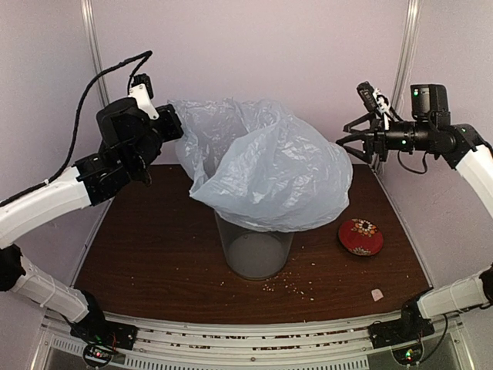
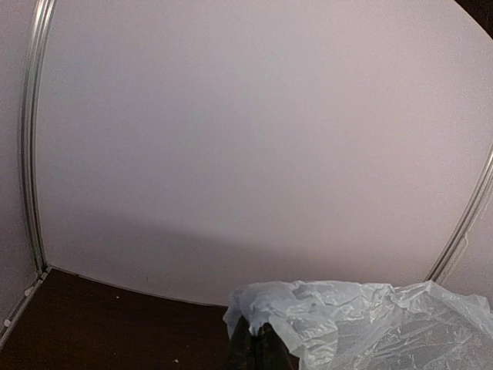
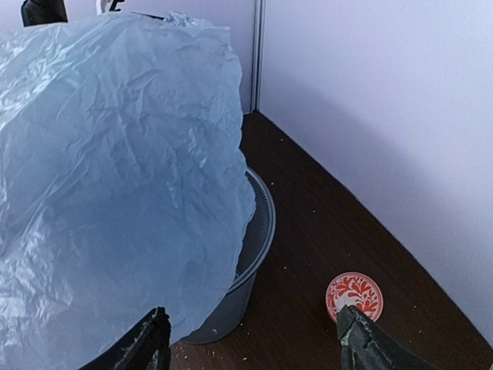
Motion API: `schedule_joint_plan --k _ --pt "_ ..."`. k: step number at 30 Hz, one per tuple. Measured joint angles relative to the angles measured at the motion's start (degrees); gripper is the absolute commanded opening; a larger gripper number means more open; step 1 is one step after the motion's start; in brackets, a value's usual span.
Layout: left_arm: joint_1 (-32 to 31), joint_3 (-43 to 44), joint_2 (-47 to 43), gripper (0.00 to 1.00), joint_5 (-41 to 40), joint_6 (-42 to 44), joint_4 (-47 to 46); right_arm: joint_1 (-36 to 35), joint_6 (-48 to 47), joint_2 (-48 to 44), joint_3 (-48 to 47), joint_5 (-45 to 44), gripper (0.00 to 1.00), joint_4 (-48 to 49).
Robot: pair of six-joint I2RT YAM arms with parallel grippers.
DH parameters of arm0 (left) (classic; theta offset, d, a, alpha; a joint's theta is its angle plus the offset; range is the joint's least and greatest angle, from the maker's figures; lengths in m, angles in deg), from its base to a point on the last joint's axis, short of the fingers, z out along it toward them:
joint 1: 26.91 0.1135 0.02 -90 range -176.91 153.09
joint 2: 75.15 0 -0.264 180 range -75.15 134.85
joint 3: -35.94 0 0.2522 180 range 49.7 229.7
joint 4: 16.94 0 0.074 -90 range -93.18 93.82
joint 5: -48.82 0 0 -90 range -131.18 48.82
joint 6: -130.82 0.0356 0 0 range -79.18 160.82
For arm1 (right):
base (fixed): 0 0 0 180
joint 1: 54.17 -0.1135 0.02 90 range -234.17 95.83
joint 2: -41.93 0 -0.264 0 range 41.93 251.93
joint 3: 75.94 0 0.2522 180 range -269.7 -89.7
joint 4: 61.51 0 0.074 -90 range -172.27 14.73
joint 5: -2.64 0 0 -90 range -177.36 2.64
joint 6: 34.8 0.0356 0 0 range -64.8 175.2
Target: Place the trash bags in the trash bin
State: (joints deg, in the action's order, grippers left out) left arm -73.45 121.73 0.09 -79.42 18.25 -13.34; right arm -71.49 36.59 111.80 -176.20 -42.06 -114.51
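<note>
The left gripper (image 1: pixel 171 123) is pinched on 1 edge of the trash bag (image 1: pixel 262 166), which billows to its right over the trash bin (image 1: pixel 254 250) below. The right gripper (image 1: pixel 356 137), spread and empty, hangs just beside the bag; the next move is probably closing that gripper.

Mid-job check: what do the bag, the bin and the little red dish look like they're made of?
Trash bag: thin plastic film, translucent pale blue-grey, glossy, finely wrinkled. Trash bin: grey, see-through sides with a solid rim; likely fine wire mesh, though frosted plastic can't be ruled out. Red dish: hard, glossy, white-patterned; ceramic or lacquer, unclear.
</note>
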Motion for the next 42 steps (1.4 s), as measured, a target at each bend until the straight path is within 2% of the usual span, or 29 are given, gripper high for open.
schedule_joint_plan --k 10,18,22,26,29,36,42 --pt "0.0 -4.46 -2.19 0.0 -1.31 -1.44 1.27 0.0 -14.14 -5.88 1.68 5.84 0.73 -14.82" --pt "0.0 -4.9 -2.95 0.0 -3.26 -1.44 1.53 -0.66 -17.29 -6.99 0.39 9.35 0.56 -20.39" --pt "0.0 -5.01 -3.96 0.0 -3.15 -1.53 1.79 -5.81 -16.52 -5.79 0.17 9.68 0.52 -20.0" --pt "0.0 -5.99 -5.97 0.0 -3.1 -2.01 2.12 -15.82 -15.52 -0.22 -2.69 6.34 0.51 -19.34" --pt "0.0 -7.52 -7.69 0.0 -2.82 -2.54 2.54 -20.48 -12.98 4.74 -5.01 3.82 0.5 -17.42" --pt "0.0 -9.81 -9.94 0.0 0.26 -3.06 2.8 -21.77 -2.56 17.03 -14.23 -8.02 0.49 -9.42" --pt "0.0 -9.88 -9.97 0.0 3.89 -3.06 2.95 -21.77 2.51 25.99 -17.84 -16.72 0.48 -6.14"
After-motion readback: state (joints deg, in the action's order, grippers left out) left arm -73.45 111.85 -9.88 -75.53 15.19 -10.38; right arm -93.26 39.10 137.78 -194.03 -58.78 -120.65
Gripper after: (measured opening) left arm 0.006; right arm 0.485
